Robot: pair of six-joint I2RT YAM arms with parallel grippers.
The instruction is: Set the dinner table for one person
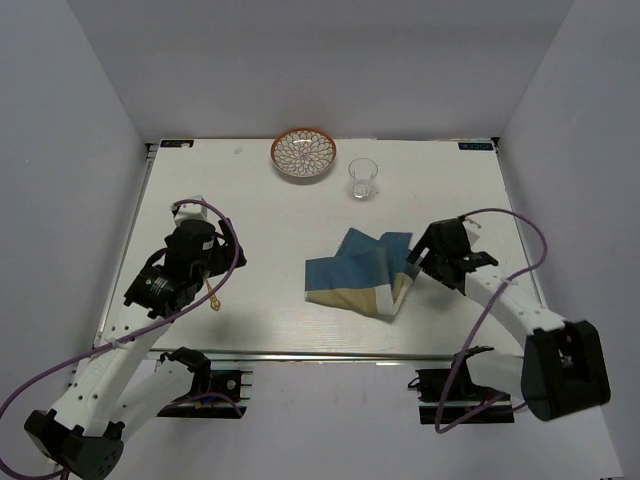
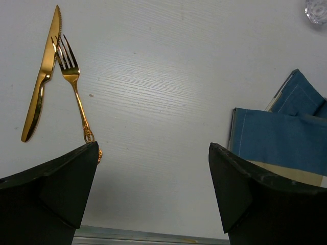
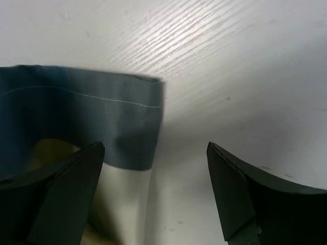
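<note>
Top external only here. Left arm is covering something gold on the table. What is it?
Observer: A gold knife and a gold fork lie flat on the dinner table. The knife blade crosses the fork's tines.
Operator: Is the left holding either?
Observer: No. The left gripper is open and empty. The fork's handle end disappears behind one fingertip.
Operator: Has the right grabbed the cloth?
Observer: No. The right gripper is open, with its jaws wide apart. The placemat has its folded blue edge lying partly in the gap below, and it isn't pinched.
</note>
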